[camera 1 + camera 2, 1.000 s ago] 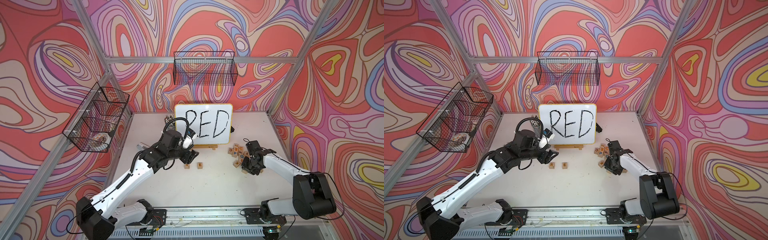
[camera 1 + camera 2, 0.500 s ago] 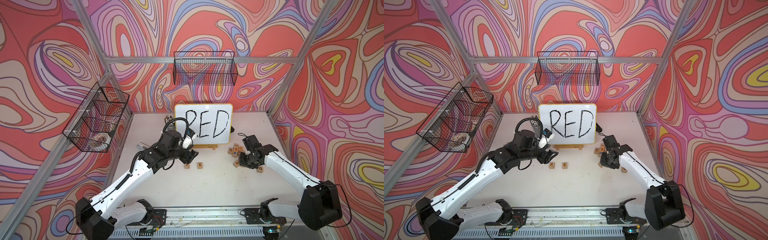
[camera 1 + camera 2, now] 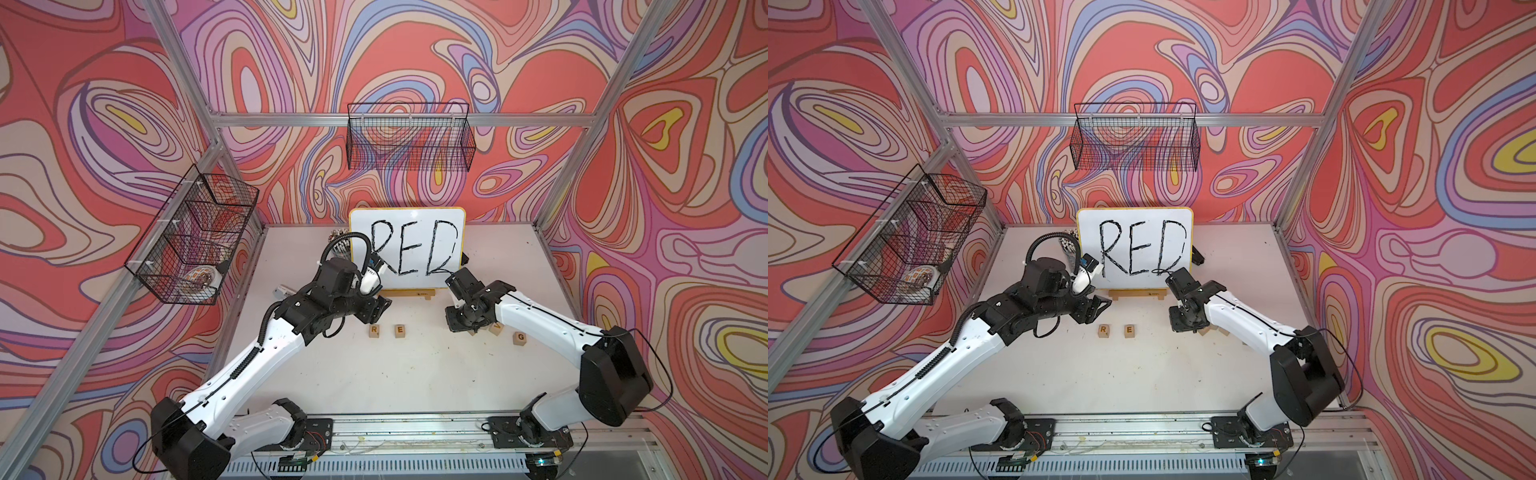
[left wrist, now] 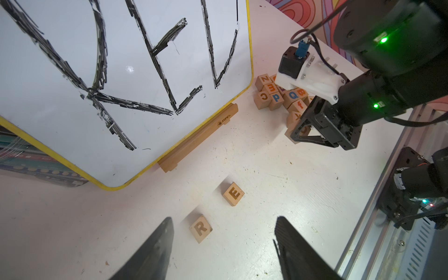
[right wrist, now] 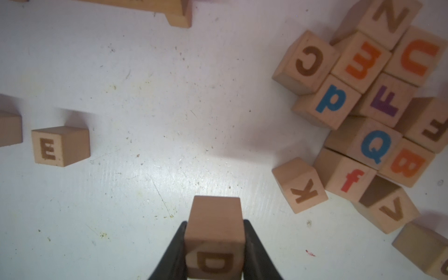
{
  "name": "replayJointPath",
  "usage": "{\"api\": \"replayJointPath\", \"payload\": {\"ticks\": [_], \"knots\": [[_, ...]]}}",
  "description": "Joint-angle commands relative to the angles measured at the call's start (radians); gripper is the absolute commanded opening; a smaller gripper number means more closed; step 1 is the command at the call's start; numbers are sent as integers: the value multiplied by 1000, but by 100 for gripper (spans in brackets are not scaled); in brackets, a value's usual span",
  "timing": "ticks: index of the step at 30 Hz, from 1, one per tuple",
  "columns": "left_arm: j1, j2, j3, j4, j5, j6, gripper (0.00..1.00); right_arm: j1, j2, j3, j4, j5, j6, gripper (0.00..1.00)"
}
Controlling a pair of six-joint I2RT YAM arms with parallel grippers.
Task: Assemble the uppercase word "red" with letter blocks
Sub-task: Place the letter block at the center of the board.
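The last step is in hand: the D block point(image 5: 215, 242), clamped in the right gripper point(image 5: 215, 225), is to be set just beside the E block point(image 5: 59, 145); the left gripper point(image 4: 224, 218) is parted, empty.

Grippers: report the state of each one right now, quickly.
Left gripper: open, holding nothing.
Right gripper: shut on the D block.

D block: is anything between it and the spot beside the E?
Nothing visible. The right gripper's jaws hold the D block, only bare table lies between it and the E block, and the spare blocks sit on its other side.
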Motion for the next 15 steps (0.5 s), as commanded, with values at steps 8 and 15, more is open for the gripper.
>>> {"api": "replayJointPath", "payload": {"ticks": [8, 15], "knots": [[29, -22, -10, 17, 12, 1, 69, 64, 100, 82, 33, -11, -198, 13], [30, -22, -9, 16, 15, 2, 69, 90, 141, 82, 53, 0, -246, 15]]}}
